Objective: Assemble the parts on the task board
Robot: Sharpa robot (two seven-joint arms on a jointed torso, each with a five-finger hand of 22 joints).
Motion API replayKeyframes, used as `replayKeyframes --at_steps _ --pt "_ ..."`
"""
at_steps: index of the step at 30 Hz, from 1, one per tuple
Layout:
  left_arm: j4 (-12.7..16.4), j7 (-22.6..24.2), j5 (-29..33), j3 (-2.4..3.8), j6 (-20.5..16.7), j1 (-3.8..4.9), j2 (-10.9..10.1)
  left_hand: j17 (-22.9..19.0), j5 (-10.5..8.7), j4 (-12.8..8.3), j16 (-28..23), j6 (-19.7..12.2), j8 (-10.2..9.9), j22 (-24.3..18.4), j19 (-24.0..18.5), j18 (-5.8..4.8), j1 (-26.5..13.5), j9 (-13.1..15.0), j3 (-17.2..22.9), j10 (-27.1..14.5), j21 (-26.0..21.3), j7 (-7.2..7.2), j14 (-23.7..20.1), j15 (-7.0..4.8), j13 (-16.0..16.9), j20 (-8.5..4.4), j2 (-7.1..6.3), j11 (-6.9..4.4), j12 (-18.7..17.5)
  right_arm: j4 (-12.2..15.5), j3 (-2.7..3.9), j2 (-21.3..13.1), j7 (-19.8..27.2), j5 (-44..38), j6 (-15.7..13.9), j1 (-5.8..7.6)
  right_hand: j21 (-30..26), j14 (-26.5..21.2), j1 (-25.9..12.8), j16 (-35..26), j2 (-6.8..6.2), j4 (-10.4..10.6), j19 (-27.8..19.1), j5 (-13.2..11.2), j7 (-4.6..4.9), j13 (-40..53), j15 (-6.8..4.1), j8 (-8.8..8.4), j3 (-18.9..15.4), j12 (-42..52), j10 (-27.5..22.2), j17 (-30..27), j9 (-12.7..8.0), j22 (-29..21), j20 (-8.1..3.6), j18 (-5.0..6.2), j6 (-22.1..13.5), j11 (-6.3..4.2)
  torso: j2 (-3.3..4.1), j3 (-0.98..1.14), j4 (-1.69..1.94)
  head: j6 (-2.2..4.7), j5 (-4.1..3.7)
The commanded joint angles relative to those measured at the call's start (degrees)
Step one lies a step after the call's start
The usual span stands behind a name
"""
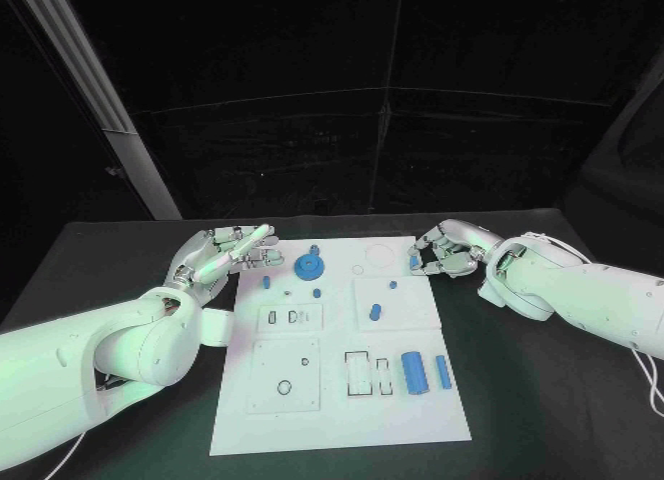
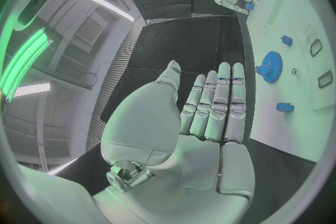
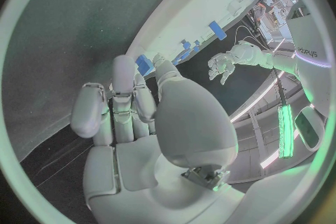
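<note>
Board: the white task board [image 1: 339, 400] lies flat in the middle of the black table [image 1: 102, 260], its long side running away from the robot.
Gear: a blue toothed wheel [image 1: 312, 266] sits near the far end of the board, just beside the left hand's fingertips but apart from them; the left wrist view shows it [image 2: 269, 65] beyond the straight fingers.
Small parts: a few small blue pieces [image 1: 316, 293] lie on the board close to the gear, and a short blue peg [image 1: 375, 313] lies nearer the middle.
Cylinder: a thick blue cylinder [image 1: 413, 371] lies on the near right part of the board, with a thin blue bar [image 1: 443, 371] just beside it.
Left hand: the left hand [image 1: 217, 256] hovers at the board's far left edge, fingers straight and side by side with the thumb apart, holding nothing.
Right hand: the right hand [image 1: 448, 252] is at the board's far right edge, fingers curled in; a small blue block [image 1: 416, 262] sits at its fingertips, and the right wrist view shows that block [image 3: 144, 64] by the fingertips. Whether it is pinched cannot be told.
Distance: the two hands are well apart, one at each side of the board's far end.
</note>
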Motion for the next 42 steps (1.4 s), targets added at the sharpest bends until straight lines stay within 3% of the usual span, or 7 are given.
replayKeyframes --at_steps 1,18,21,27,33,42 --pt "0.0 0.0 -0.4 0.02 0.7 0.05 0.0 0.1 0.04 -0.3 0.1 0.3 -0.3 -0.1 0.4 0.85 -0.1 0.0 -0.2 0.3 0.1 0.10 0.3 0.15 0.0 0.00 0.61 0.06 -0.4 -0.2 0.02 0.2 0.1 0.1 0.9 0.00 0.1 0.2 0.1 -0.3 0.76 -0.6 0.0 -0.7 -0.08 0.1 -0.31 0.46 0.3 0.4 0.2 0.0 0.1 0.2 -0.33 -0.76 0.7 -0.40 -0.02 0.02 0.03 -0.03 0.03" --pt "0.1 -0.1 -0.4 0.02 0.7 0.04 0.0 0.0 0.04 -0.3 0.0 0.3 -0.3 -0.1 0.4 0.84 -0.1 0.0 -0.2 0.3 0.1 0.12 0.3 0.16 0.0 -0.01 0.62 0.07 -0.4 -1.0 0.03 0.7 0.2 -0.3 0.8 -0.11 0.6 0.4 2.1 -0.4 4.42 -2.2 0.6 -4.0 -1.06 0.8 -0.94 1.79 4.4 1.2 0.7 0.1 0.4 1.3 -0.86 -0.96 4.6 -1.24 0.00 0.02 0.02 -0.32 -0.08" --pt "0.1 -0.1 -0.4 0.02 0.7 0.04 0.0 0.0 0.04 -0.3 0.0 0.3 -0.3 -0.1 0.4 0.84 -0.1 0.0 -0.2 0.3 0.1 0.12 0.3 0.16 0.0 -0.01 0.62 0.07 -0.4 -0.9 0.03 0.8 0.5 -0.4 -0.6 -0.11 0.7 0.4 2.6 -0.4 5.50 -2.8 0.7 -5.4 -1.41 1.0 -1.18 2.02 6.0 1.3 0.9 0.1 0.4 1.4 -1.10 -0.98 5.5 -1.53 -0.03 0.04 0.03 -0.30 -0.05" --pt "0.2 -0.2 -0.4 0.02 0.7 0.04 -0.1 0.0 0.04 -0.3 0.0 0.2 -0.4 -0.1 0.4 0.83 -0.1 0.0 -0.3 0.3 0.0 0.15 0.3 0.16 0.0 -0.01 0.63 0.09 -0.5 -0.4 0.04 0.8 0.8 -0.4 -4.2 -0.11 0.8 0.5 3.2 -0.4 6.46 -3.7 0.8 -5.9 -1.70 1.2 -1.39 2.13 8.1 1.5 1.1 0.1 0.4 1.7 -1.33 -1.03 6.3 -1.78 -0.03 0.06 0.02 -0.23 -0.11" --pt "0.4 -0.2 -0.4 0.02 0.7 0.06 -0.3 0.0 0.04 -0.3 0.0 0.2 -0.4 -0.1 0.4 0.83 -0.1 0.0 -0.3 0.3 0.0 0.16 0.3 0.17 0.0 -0.01 0.63 0.09 -0.5 3.4 0.07 -0.5 -1.0 0.6 -7.1 -0.06 0.9 0.5 2.7 -0.3 6.28 -3.9 0.9 -5.9 -1.63 1.1 -1.39 1.96 8.7 1.4 1.1 0.1 0.4 1.8 -1.37 -1.07 6.3 -1.73 -0.19 -0.06 -0.03 -0.14 -0.07" --pt "0.5 -0.2 -0.4 0.03 0.6 0.13 -0.6 0.0 0.04 -0.3 -0.1 0.2 -0.4 -0.1 0.4 0.82 -0.1 0.0 -0.3 0.3 0.0 0.17 0.2 0.18 0.0 -0.01 0.64 0.11 -0.5 13.0 0.13 -0.3 -10.4 -0.3 -8.5 0.74 0.8 0.5 1.3 -0.4 5.89 -3.6 0.8 -6.1 -1.61 0.9 -1.35 1.73 9.2 1.1 1.0 0.1 0.2 1.7 -1.36 -1.04 6.4 -1.70 -0.72 -0.36 -0.03 -0.57 0.25"
